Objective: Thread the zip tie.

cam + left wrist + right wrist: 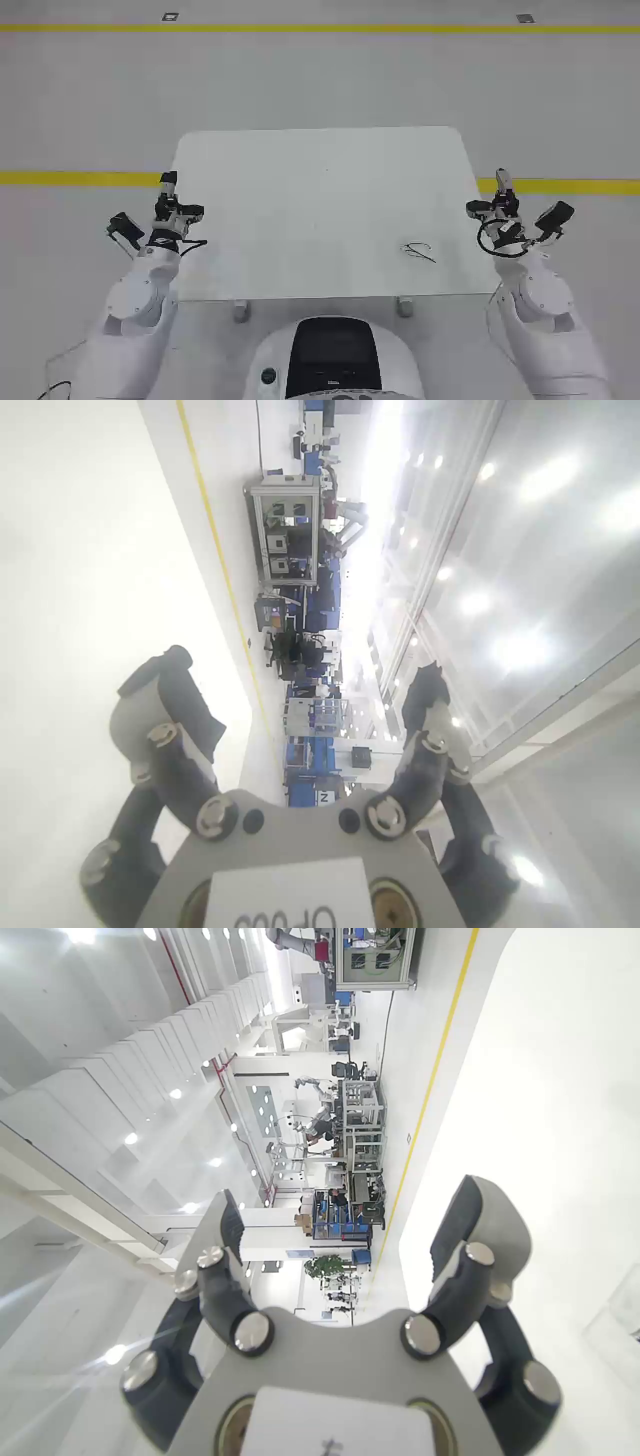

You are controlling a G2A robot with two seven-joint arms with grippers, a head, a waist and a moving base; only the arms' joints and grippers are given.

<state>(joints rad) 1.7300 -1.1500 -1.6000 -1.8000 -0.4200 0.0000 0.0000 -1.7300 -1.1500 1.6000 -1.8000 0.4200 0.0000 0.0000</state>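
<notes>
Jaws apart and empty, the left gripper (302,665) and right gripper (347,1190) hung off opposite sides of the table (300,200); the black zip tie (418,251) lay untouched toward the right gripper's side, threading seemingly not yet begun

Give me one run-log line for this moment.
zip tie: loose on table, near-right area, untouched | left gripper: open, empty, beside left table edge | right gripper: open, empty, beside right edge
</notes>
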